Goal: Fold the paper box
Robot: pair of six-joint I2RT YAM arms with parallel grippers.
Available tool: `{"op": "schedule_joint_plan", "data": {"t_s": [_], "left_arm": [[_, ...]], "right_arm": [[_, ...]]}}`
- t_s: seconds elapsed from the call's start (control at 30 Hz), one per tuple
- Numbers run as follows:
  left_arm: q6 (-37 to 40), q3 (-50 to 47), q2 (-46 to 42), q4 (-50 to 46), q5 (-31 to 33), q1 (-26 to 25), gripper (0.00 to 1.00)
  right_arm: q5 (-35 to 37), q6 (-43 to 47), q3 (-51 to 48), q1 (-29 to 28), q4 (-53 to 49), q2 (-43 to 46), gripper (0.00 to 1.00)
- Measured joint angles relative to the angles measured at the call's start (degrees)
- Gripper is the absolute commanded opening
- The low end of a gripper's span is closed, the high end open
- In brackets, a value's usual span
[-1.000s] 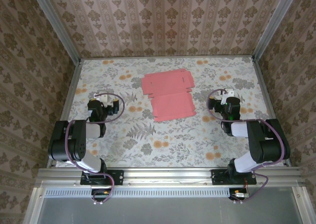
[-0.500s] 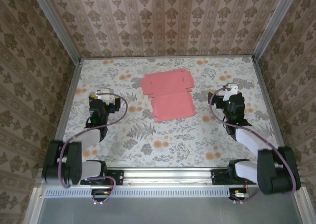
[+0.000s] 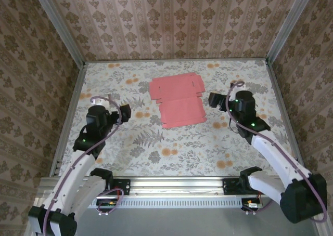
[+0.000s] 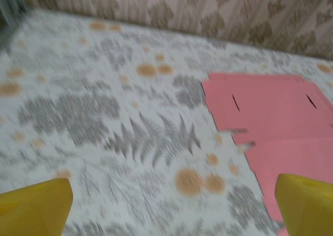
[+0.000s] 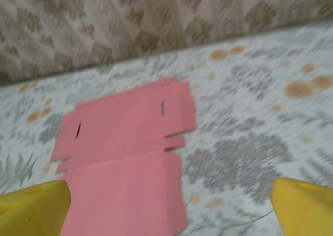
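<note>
Approach step: flat pink die-cut cardboard box (image 3: 178, 102) unfolded on floral bench (image 3: 156, 153); both jaws released, empty, flanking it. Next: get under a flap edge.

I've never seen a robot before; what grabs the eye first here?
A flat pink paper box lies unfolded near the middle of the floral-patterned table. Two arms flank it, the left gripper and the right gripper both open and turned toward it, touching nothing.

My left wrist view cuts the paper box (image 4: 281, 127) off at its right edge; both wrist views are blurred.
</note>
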State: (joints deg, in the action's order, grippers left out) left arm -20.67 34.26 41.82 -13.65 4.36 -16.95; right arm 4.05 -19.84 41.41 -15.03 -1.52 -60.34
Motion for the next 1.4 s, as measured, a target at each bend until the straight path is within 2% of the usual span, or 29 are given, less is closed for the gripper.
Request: {"op": "schedule_joint_plan", "data": {"t_s": [0.17, 0.37, 0.57, 0.93, 1.4], "left_arm": [[-5.88, -0.57, -3.80, -5.97, -4.76, 0.00, 1.00], [-8.61, -0.57, -4.11, -10.95, -7.23, 0.00, 1.00], [-10.19, -0.57, -3.63, -13.51, -10.36, 0.96, 1.00], [-14.10, -1.16, -0.57, -13.11, -13.22, 2.03, 1.00], [-20.33, -4.28, 1.25, -9.70, -16.11, 3.17, 1.00]], "right_arm": [[0.46, -1.64, 8.70, -4.72, -5.29, -15.08, 1.00], [0.39, -3.48, 19.15, -8.24, -10.43, -32.39, 1.00], [0.94, -5.57, 27.06, -12.35, -14.64, -42.14, 1.00], [3.37, -8.48, 29.05, -14.29, -19.12, -48.37, 1.00], [7.63, -8.35, 21.86, -18.86, -20.57, -45.46, 1.00]]}}
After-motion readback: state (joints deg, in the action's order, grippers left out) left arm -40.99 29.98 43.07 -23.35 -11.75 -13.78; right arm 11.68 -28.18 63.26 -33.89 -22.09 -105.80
